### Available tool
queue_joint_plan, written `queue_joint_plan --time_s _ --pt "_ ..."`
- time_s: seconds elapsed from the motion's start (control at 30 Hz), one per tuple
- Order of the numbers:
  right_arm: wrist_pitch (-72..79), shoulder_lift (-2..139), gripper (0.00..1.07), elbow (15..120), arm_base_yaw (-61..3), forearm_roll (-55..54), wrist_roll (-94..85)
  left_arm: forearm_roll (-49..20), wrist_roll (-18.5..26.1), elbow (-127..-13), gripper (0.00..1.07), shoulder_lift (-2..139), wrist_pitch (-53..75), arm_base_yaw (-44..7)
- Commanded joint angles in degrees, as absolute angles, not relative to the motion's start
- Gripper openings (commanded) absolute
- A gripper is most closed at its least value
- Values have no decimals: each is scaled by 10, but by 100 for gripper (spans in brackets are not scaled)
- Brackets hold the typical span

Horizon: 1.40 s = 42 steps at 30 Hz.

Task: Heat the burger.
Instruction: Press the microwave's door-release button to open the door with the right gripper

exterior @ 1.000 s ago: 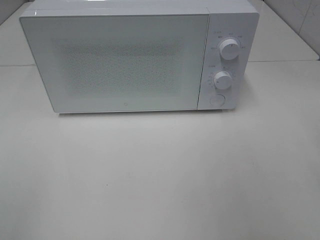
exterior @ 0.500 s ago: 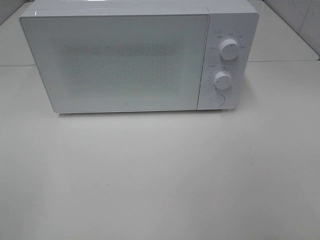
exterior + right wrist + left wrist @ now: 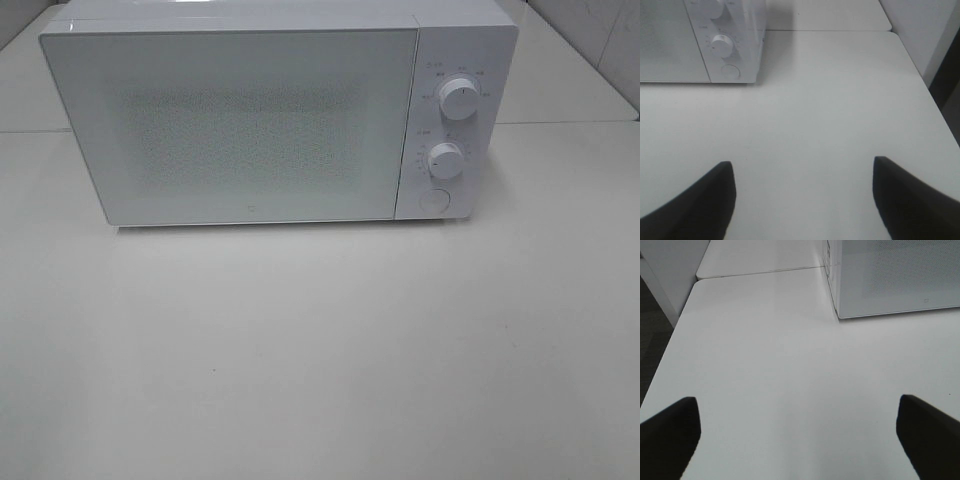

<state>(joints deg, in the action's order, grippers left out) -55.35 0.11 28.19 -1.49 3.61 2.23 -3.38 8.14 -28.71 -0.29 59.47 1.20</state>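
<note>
My left fingers (image 3: pixel 667 437) are wide apart, empty, over the plain white table (image 3: pixel 765 365). Right fingers (image 3: pixel 695 205) also apart, nothing btwn them. White box-shaped microwave (image 3: pixel 240 120) sits at the table's back w/ door shut. Burger: can't tell where, no view shows it.

High frontal view, wrist views share microwave (image 3: pixel 230 125)

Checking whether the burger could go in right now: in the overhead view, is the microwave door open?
No, the microwave door sits shut, flush against the control panel with no gap showing.
</note>
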Motion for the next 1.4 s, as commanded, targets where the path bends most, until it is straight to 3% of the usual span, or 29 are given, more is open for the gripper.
queue_joint_plan --time_s 0.03,0.17,0.23,0.3,0.63,1.07,1.4 --pt "-552 -18 77 281 -10 18 -8 -36 78 -286 101 -14 593 13" --pt "-552 -18 85 281 -10 15 -7 -36 78 -286 101 -14 593 13" --pt "-552 -18 97 281 -10 15 -7 -36 78 -286 101 -14 593 13" --pt "-552 -18 101 281 -10 15 -7 -36 78 -286 101 -14 593 13" --pt "-551 -18 100 281 -10 15 -7 -36 78 -286 101 -14 593 13" --pt "-551 -18 89 281 -10 16 -9 -36 78 -286 101 -14 593 13" --pt "-503 12 62 299 -10 32 -9 -36 78 -286 101 -14 593 13"
